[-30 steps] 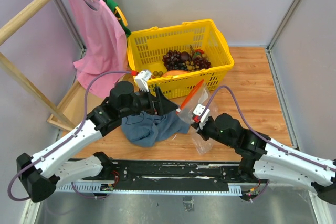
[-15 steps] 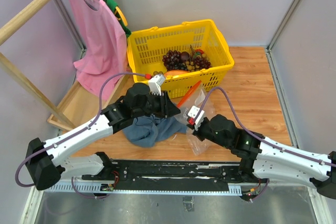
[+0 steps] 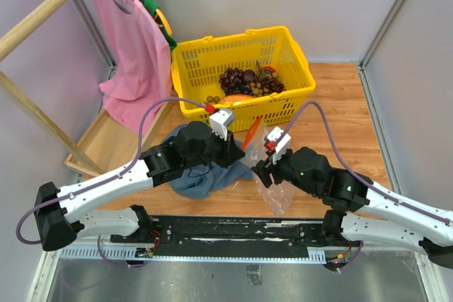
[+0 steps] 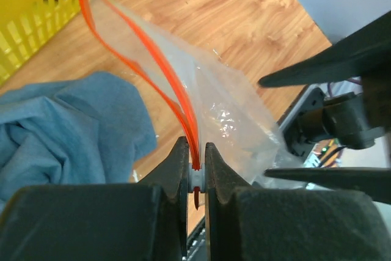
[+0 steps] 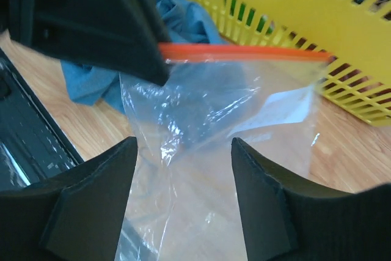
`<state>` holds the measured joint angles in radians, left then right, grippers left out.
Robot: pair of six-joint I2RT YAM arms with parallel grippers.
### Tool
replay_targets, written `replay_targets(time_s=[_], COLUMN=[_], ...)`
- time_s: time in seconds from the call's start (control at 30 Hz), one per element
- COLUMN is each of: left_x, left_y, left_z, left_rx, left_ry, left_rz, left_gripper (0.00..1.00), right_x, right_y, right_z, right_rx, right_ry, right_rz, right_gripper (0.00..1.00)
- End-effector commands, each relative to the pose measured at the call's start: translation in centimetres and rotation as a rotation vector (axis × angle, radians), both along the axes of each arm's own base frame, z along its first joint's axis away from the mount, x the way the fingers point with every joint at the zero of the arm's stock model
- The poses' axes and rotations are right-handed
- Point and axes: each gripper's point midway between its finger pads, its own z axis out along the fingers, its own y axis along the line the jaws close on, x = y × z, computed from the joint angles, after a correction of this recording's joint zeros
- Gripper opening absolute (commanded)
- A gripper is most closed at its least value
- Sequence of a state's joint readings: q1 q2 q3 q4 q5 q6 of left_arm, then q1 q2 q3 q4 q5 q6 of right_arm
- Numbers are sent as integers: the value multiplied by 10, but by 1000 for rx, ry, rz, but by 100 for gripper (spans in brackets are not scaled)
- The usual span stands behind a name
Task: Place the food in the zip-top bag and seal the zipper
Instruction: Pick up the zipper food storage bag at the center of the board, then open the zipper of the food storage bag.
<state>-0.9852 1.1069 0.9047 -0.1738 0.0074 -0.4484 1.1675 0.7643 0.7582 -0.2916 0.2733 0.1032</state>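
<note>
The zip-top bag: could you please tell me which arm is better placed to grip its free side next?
Probably right: the right pincer is open and faces the zip-top bag, while the left pincer is shut on the zipper, holding the bag up.

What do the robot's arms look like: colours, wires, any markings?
Both the left arm and right arm have white shell segments joined by rounded black joints. A purple cable loops along each. Near each wrist sits a small white block with a red spot. The jaws are black wedges. No lettering is readable.
</note>
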Motion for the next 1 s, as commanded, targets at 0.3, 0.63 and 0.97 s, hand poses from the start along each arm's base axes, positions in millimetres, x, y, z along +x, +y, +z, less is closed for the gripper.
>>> replay_targets(time_s=[0.3,0.63,0.97], left_x=[6,-1,-11], left_y=[-7,-18,-21], left_z=[56,55,44], left_rx=[121,187,206], left_ry=[-347,-430,-444], left_rz=[-55,-126,-183], left_gripper=[0,0,0], right_x=[36,72,80], right_y=[-61,-52,-45], right_z=[82,65,72], right_rx=[108,110,177], right_ry=[320,518,562], right_rz=[-429,-549,-536], right_gripper=[76,82,80])
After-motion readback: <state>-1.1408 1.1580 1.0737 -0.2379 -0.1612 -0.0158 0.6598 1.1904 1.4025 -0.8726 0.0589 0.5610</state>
